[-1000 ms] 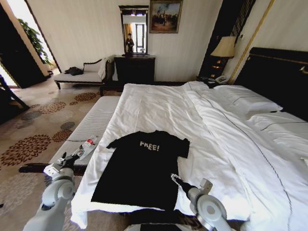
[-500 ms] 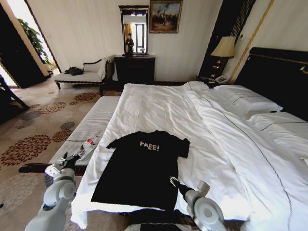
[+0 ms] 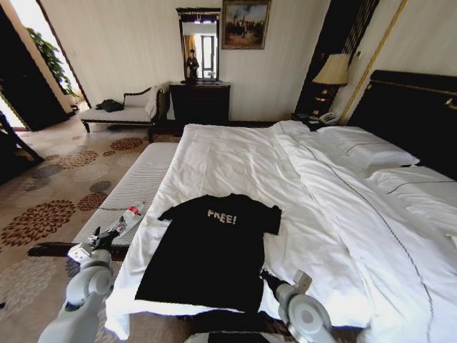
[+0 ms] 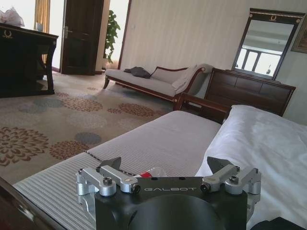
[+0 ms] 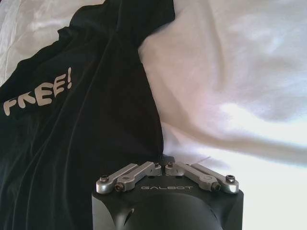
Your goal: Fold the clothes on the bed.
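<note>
the right gripper (image 5: 160, 165), fingers pressed together, sits at the near right hem edge of the black short-sleeved "free!" t-shirt (image 3: 207, 250), lying flat on the white-sheeted bed (image 3: 235, 161). the left gripper (image 4: 165, 168) hangs spread open over the striped bench (image 4: 158, 139). folding seems barely begun; the next move calls for a sure pinch of that hem.

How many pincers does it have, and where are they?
2. The left pincer hovers over the bench, open; the right pincer is shut at the T-shirt's edge on the bed.
</note>
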Tool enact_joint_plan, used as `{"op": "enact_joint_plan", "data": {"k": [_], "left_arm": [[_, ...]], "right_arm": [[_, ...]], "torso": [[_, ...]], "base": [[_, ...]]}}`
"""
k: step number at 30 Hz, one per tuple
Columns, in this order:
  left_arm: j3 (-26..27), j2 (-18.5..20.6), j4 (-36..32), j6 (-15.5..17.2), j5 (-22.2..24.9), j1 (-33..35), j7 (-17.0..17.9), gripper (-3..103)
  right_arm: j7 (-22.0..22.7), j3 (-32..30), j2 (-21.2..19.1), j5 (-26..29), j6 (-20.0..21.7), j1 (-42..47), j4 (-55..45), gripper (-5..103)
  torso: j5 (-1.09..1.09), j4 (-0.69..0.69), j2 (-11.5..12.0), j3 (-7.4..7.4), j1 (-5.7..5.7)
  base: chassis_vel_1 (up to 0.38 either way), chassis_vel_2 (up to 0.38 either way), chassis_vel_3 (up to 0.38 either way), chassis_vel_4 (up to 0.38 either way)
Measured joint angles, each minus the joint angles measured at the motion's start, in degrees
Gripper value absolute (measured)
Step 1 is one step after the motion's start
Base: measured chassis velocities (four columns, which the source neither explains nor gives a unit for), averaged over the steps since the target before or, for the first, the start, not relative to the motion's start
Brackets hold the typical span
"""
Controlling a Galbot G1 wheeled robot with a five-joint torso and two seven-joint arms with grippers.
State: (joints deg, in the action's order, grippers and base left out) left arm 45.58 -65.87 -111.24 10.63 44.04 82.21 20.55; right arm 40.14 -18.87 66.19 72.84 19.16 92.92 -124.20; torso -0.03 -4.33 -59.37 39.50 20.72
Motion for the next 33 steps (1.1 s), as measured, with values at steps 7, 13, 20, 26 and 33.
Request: {"op": "enact_joint_plan", "data": {"k": [7,13,20,26,33], "left_arm": [[-0.20,-0.10,0.24,0.00,-0.03,-0.33,0.01,100],[-0.28,-0.11,0.44,0.02,-0.05,-0.64,0.03,100],[-0.42,0.53,0.46,0.13,0.05,-1.08,0.07,100],[-1.79,2.89,0.43,0.47,0.36,-2.17,0.25,100],[-8.74,9.33,2.92,2.38,3.30,-11.56,1.01,100]], "right_arm": [[1.25,-0.42,-1.38,0.49,0.34,1.77,-1.93,0],[3.04,-0.49,-2.81,0.54,0.64,3.60,-2.97,0],[3.83,-0.69,-3.69,0.18,0.68,4.00,-2.75,0],[3.81,-0.92,-2.82,-1.84,0.59,3.30,-2.24,5],[-0.40,-5.31,-2.10,-7.46,-1.69,0.08,-4.65,37]], "torso": [[0.00,0.00,0.00,0.00,0.00],[0.00,0.00,0.00,0.00,0.00],[0.00,0.00,0.00,0.00,0.00],[-0.02,-0.02,0.00,0.00,0.00],[-0.01,-0.01,0.00,0.00,0.00]], "base": [[0.000,0.000,0.000,0.000],[0.000,0.000,0.000,0.000],[0.000,0.000,0.000,0.000],[0.000,0.000,0.000,0.000],[0.000,0.000,0.000,0.000]]}}
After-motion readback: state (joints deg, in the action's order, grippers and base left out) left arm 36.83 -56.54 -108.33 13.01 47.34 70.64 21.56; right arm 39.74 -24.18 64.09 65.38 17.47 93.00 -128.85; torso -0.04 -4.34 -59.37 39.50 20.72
